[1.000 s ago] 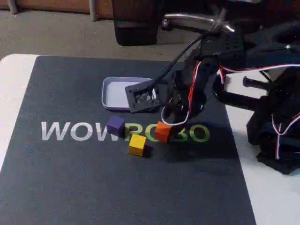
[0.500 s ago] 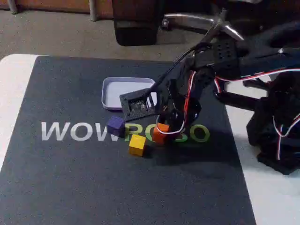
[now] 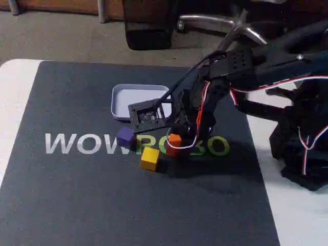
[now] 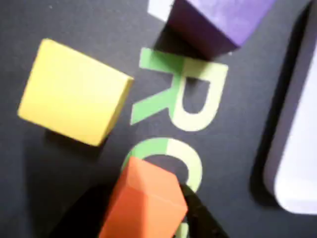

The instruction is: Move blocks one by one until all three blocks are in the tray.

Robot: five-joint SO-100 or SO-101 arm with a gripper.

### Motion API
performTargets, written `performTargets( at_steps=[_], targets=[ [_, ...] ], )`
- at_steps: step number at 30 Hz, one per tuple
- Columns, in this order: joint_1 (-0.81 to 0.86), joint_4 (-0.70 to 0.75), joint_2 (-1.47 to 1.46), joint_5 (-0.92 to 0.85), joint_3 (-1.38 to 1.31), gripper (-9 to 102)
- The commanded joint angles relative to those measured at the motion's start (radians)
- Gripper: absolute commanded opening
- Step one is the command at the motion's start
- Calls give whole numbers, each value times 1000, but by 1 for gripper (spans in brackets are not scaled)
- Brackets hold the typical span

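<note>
In the wrist view, the frame edges crop the orange block, purple block (top) and tray.

White table w/ dark mat printed "WOWROBO". On mat: pale tray at 12 o'clock; purple block, yellow block, orange block clustered near centre over the lettering. Arm base at 3 o'clock on the table.

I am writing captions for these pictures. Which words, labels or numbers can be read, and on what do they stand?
"WOWRO..O": large print on the dark mat, fixed view; the arm and the orange block hide part of it.
"R": green letter on the mat, wrist view.
No other readable text.
</note>
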Motion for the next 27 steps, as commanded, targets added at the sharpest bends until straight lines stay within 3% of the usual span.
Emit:
performTargets(
  at_steps=[1, 6, 10, 22, 27],
  targets=[
    [-14, -23, 2, 18, -11, 8],
    [5, -28, 11, 25, -8, -7],
    [32, -28, 48, 84, -3, -8],
    [71, -38, 81, 627, -132, -8],
    [75, -43, -55, 816, -318, -8]
  ],
)
